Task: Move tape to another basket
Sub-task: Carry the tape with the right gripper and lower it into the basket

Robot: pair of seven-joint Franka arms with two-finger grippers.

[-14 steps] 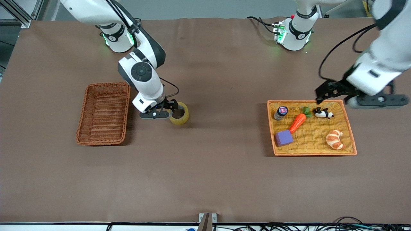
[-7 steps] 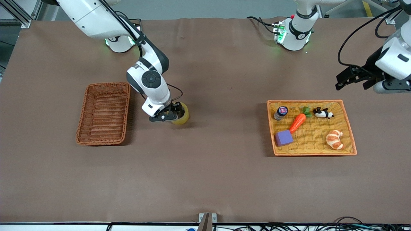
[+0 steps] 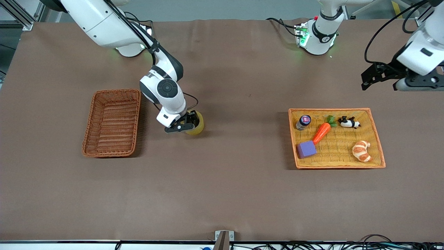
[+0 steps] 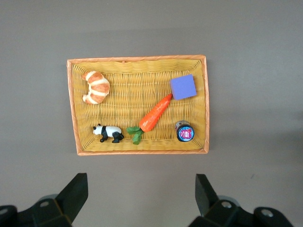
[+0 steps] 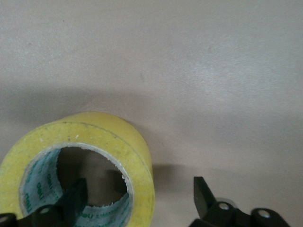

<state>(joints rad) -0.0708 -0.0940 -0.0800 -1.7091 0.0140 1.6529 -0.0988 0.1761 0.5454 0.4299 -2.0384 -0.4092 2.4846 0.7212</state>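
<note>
Altogether the table (image 3: 222,194) carries two wicker containers: one reddish-brown basket (image 3: 111,122) toward the right arm's end, holding nothing visible, and one yellow-orange tray (image 3: 378,140) toward the left arm's end. The tray holds five small things, one of each: a croissant (image 3: 361,151), a carrot toy (image 3: 322,131), a purple block (image 3: 306,149), a panda figure (image 3: 349,122) and a small jar (image 3: 303,122).

One tape (image 3: 196,124) roll lies on the table just beside the basket, toward the tray. The right gripper (image 3: 184,124) is down at it, fingers spread apart, one finger (image 5: 71,198) inside the centre hole and the other outside the wall; the front view hides most of the roll's hole.

The left gripper (image 3: 376,74) waits in the air, over the tray at its own end, fingers (image 4: 75,194) wide apart and holding nothing; its arm is cut off by the frame's edge.
</note>
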